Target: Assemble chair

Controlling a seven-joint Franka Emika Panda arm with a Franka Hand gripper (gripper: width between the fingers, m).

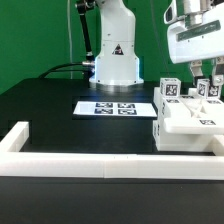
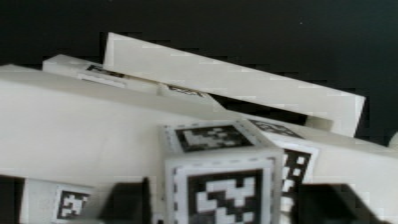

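Note:
The chair's white parts (image 1: 184, 122) stand together at the exterior view's right, by the border rail. Two small tagged cubes sit on them: one on the left and one on the right. My gripper (image 1: 207, 78) comes down from above onto the right cube. In the wrist view the tagged cube (image 2: 228, 170) fills the space between my dark fingers (image 2: 139, 198), which press on both its sides, so my gripper (image 2: 231, 202) is shut on it. The wide white seat slab (image 2: 98, 115) lies under and beyond the cube.
The marker board (image 1: 115, 107) lies flat mid-table in front of the robot base (image 1: 115, 60). The low white border rail (image 1: 90, 160) runs along the front and turns back at the left (image 1: 18, 135). A long white strip (image 2: 231, 72) shows behind the chair parts.

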